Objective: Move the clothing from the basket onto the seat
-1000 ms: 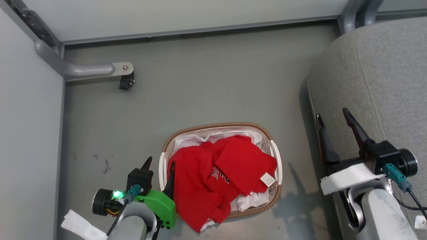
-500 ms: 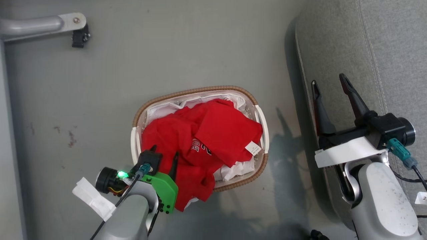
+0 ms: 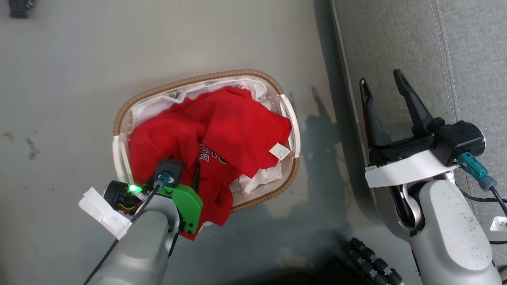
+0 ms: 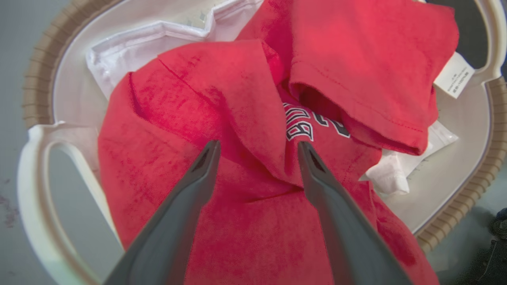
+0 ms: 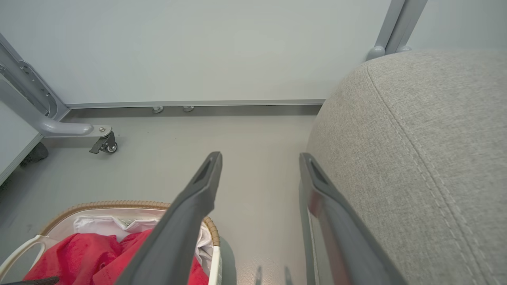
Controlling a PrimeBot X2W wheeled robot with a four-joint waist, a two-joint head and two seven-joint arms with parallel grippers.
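The white basket (image 3: pixel 190 79) with its brown woven rim stands on the grey floor, left of the seat (image 3: pixel 396 35). Red clothing (image 3: pixel 233 126) is heaped in it over a white sheet (image 3: pixel 253 182), and one fold hangs over the near rim. My left gripper (image 3: pixel 182 164) is open, low over the near part of the heap. In the left wrist view its fingers (image 4: pixel 258 143) straddle a raised fold of the clothing (image 4: pixel 348 59) beside printed lettering, not closed on it. My right gripper (image 3: pixel 380 77) hangs open and empty at the seat's edge (image 5: pixel 427 138), apart from the basket (image 5: pixel 107 204).
A grey frame leg with a caster (image 5: pixel 105 144) stands by the pale wall panel at the far left. A black ribbed part (image 3: pixel 368 261) lies near the bottom edge of the head view. A white tag (image 3: pixel 279 151) sticks out of the red fabric.
The head camera has shifted, so the whole scene sits differently. My left gripper has come from beside the basket's near rim to over the red heap. Both grippers stay open.
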